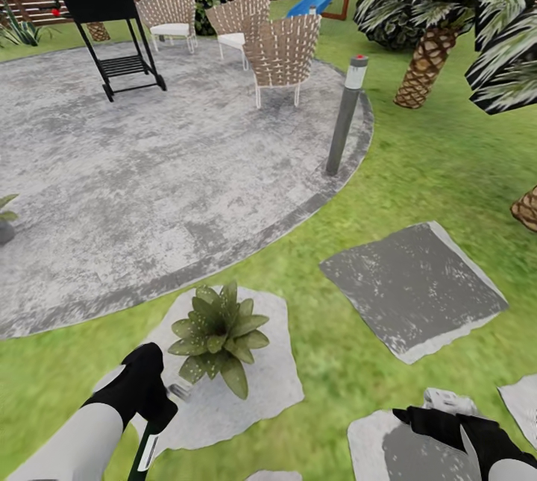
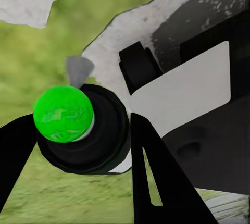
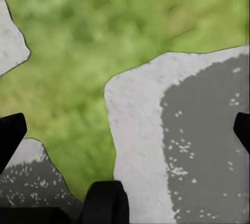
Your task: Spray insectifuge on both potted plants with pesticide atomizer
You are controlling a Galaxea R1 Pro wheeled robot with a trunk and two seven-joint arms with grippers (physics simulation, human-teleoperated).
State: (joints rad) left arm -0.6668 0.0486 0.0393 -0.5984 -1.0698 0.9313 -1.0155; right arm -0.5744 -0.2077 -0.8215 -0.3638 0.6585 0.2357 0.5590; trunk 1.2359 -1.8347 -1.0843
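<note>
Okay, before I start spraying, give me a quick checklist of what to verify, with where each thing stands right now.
1. Spray bottle held by the left gripper: ok, the fingers flank its dark body.
2. Nozzle aimed at the near potted plant: cannot tell; a small white tip shows between the gripper and the leaves.
3. Near potted plant within reach: probably ok, it sits on the stepping stone just ahead of the left gripper.
4. Second potted plant located: ok, on the patio, partly cut off by the picture's left border.
5. Right gripper out of the way: ok, open and empty.
6. Leaves already covered: cannot tell.
</note>
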